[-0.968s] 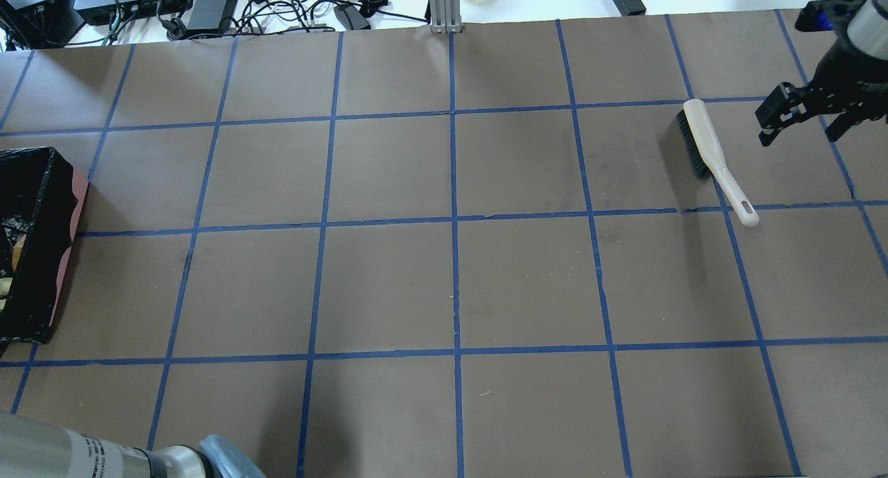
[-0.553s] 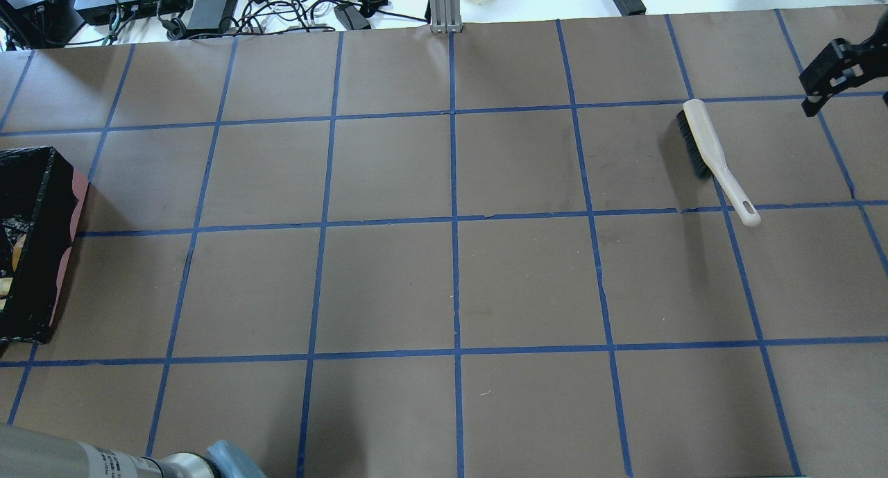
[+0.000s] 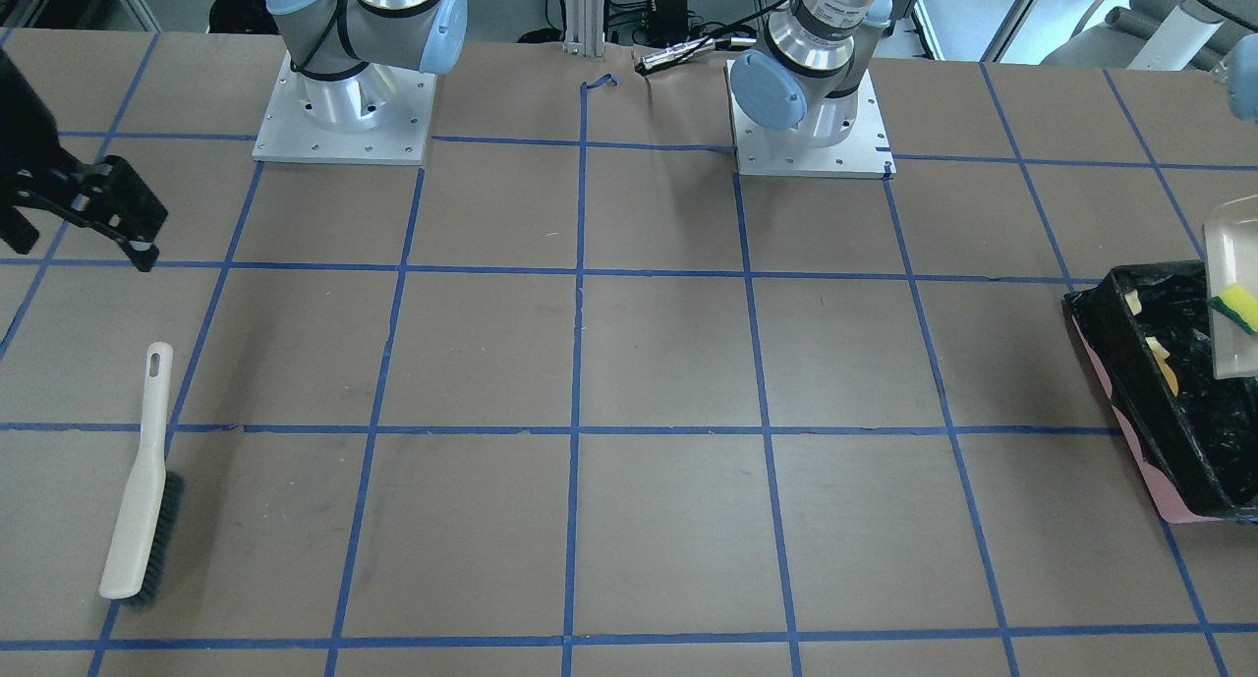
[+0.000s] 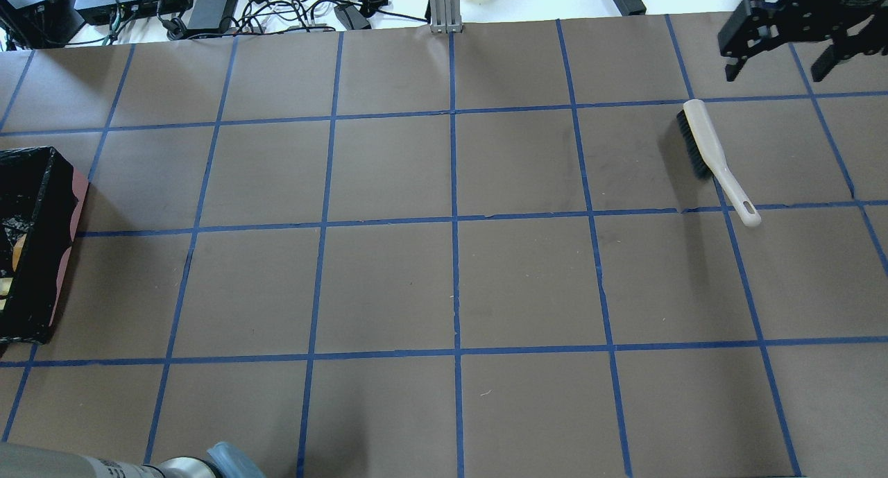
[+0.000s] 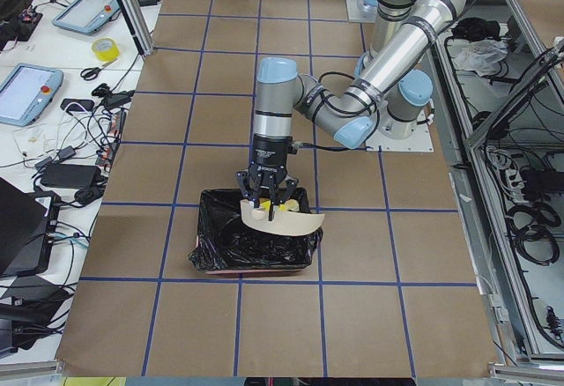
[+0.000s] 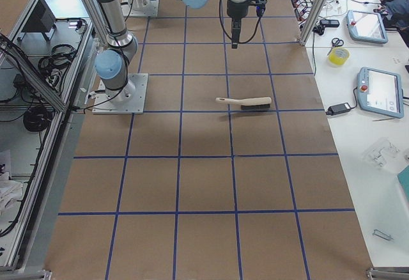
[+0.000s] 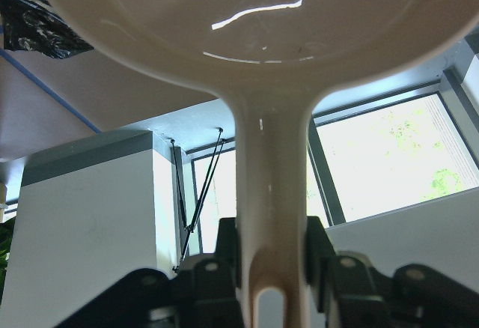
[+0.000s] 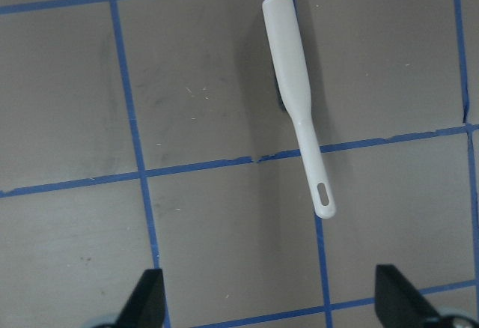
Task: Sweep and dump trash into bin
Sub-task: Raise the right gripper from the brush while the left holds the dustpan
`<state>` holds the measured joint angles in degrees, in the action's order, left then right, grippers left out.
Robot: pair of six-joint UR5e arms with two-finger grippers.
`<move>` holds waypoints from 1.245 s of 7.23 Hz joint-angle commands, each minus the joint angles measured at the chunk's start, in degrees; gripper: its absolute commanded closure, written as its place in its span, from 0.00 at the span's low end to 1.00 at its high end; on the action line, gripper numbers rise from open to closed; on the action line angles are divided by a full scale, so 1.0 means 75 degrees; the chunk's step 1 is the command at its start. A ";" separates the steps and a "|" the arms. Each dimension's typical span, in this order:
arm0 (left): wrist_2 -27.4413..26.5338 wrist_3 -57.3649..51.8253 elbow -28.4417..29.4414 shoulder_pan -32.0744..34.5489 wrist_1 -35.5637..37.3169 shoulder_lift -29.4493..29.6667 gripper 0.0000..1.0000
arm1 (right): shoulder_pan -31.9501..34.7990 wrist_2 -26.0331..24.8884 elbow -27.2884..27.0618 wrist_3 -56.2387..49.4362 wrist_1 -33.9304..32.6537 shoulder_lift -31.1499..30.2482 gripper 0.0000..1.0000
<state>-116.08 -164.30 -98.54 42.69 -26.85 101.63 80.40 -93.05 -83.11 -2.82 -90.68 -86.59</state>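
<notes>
My left gripper [image 7: 271,249] is shut on the handle of the beige dustpan [image 7: 254,28] and holds it tilted over the bin [image 3: 1130,392], a black-lined box with a pink side. The yellow-and-green sponge [image 3: 1236,309] lies on the dustpan [image 3: 1229,264]. A golden-brown piece [image 3: 1168,374] and a pale slice [image 3: 1155,346] lie inside the bin. My right gripper [image 4: 770,41] is open and empty, raised beyond the brush [image 4: 714,159]. The wrist view shows the brush [image 8: 296,103] lying flat below the gripper [image 8: 273,305].
The bin [image 4: 38,256] sits at the table's left edge. The brush [image 3: 142,480] lies on the brown paper with blue tape lines. Cables and power supplies [image 4: 208,6] lie past the far edge. A metal post [image 4: 444,6] stands at the far middle.
My right gripper has moved away from the brush handle, out toward the far right and then to the table's far edge. The brush and the bin have not moved.
</notes>
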 commanded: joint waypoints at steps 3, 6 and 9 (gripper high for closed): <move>-0.0190 0.0004 -0.0875 0.0120 0.1281 -0.0355 1.00 | 0.0857 0.0477 -0.0331 0.0353 -0.0108 -0.0478 0.00; 0.0509 -0.0183 -0.0551 0.0108 0.0179 -0.0542 1.00 | 0.0846 0.0453 -0.0427 0.0411 -0.0062 -0.0490 0.00; 0.2256 0.0550 0.1494 0.0084 -0.4620 -0.0532 1.00 | 0.0858 0.0488 -0.0439 0.0340 0.0019 -0.0584 0.00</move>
<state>-103.45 -163.46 -93.85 43.08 -47.03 97.16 86.84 -89.43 -86.38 -0.18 -90.94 -90.67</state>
